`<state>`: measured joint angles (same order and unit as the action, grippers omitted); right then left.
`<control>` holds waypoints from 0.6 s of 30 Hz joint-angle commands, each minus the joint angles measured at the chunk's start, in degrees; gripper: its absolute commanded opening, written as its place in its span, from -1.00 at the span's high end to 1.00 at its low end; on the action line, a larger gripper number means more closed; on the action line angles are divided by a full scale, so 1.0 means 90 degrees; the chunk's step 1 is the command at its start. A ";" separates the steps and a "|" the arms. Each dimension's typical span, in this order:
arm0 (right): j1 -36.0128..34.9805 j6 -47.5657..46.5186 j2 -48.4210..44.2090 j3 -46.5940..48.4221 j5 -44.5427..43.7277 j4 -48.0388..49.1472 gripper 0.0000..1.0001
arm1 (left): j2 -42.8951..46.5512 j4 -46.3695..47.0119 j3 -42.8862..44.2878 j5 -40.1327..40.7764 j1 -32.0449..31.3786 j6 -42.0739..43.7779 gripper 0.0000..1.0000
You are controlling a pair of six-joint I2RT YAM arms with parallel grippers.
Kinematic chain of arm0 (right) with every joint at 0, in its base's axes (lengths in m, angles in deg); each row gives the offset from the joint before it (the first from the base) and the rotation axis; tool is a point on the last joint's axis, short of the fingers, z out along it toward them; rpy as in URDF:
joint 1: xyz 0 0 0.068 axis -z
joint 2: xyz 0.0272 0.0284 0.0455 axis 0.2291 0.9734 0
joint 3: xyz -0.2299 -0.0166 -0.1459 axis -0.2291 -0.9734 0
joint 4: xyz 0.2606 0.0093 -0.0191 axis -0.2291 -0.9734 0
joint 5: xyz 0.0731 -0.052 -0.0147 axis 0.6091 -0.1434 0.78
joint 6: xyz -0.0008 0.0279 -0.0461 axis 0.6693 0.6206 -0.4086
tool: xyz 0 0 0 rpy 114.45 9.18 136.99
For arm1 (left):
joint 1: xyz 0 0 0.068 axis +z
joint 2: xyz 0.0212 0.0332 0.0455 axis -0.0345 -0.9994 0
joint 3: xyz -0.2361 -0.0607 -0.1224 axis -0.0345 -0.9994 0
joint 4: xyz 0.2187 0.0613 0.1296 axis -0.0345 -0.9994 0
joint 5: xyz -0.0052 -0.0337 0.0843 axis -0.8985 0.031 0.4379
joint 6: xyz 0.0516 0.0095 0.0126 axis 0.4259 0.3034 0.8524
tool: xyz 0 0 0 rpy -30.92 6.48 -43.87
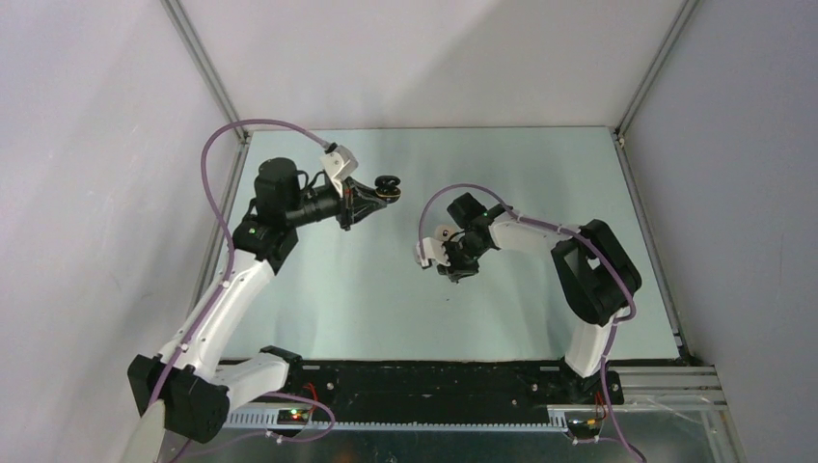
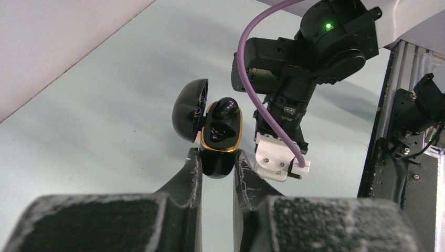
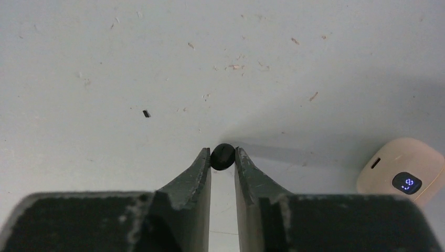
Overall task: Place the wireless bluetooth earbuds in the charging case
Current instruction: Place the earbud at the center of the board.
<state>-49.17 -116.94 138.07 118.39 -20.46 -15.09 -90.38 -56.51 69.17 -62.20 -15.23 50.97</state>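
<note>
Presently, the right jaws pinch a black earbud (image 3: 222,156) at their very tips, and both inner faces appear to touch its sides. The right wrist view does not show whether it is lifted or rests on the surface (image 3: 105,63).

The left jaws are pressed onto the lower body of the charging case (image 2: 220,134). It is held off the surface with its lid (image 2: 188,110) swung open to one side and its gold-rimmed face turned towards the left wrist camera. One seated earbud (image 2: 224,108) occupies the upper well. The lower well looks vacant, though its dark interior makes this uncertain.

A closed cream case (image 3: 401,170) with a lit display lies on the surface, near the right jaws but not touching them.

Handling assessment:
- **Earbud:** It is judged very light, rigid, smooth and rounded, so it could squirt out of a tip pinch or roll if dropped. The grip is best taken across its widest part with modest pressure, leaving the end that enters the well exposed.
- **Case:** It is a hard, glossy shell that could slip or twist under side load. The present hold low on the body keeps the wells and hinge unobstructed, and the open lid should bear no load.
- **Seating:** The well is probably shaped to the earbud, so orientation will matter more than force.
</note>
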 commanded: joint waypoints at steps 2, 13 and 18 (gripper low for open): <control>0.0111 -0.0332 -0.0007 0.0030 -0.0189 -0.0101 0.37 | 0.0190 0.0191 -0.0073 -0.0023 0.0042 0.0121 1.00; 0.1183 0.0901 -0.0417 0.0220 0.0193 -0.0162 0.07 | 0.0022 0.0525 -0.0031 -0.0138 0.0047 -0.0244 1.00; 0.1315 0.1121 -0.0901 0.0242 0.0577 -0.0452 0.10 | 0.0003 0.0525 -0.0049 -0.0127 0.0057 -0.0368 1.00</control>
<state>-37.14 -109.55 135.67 118.43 -20.14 -16.21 -90.30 -54.65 68.51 -62.42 -15.21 49.22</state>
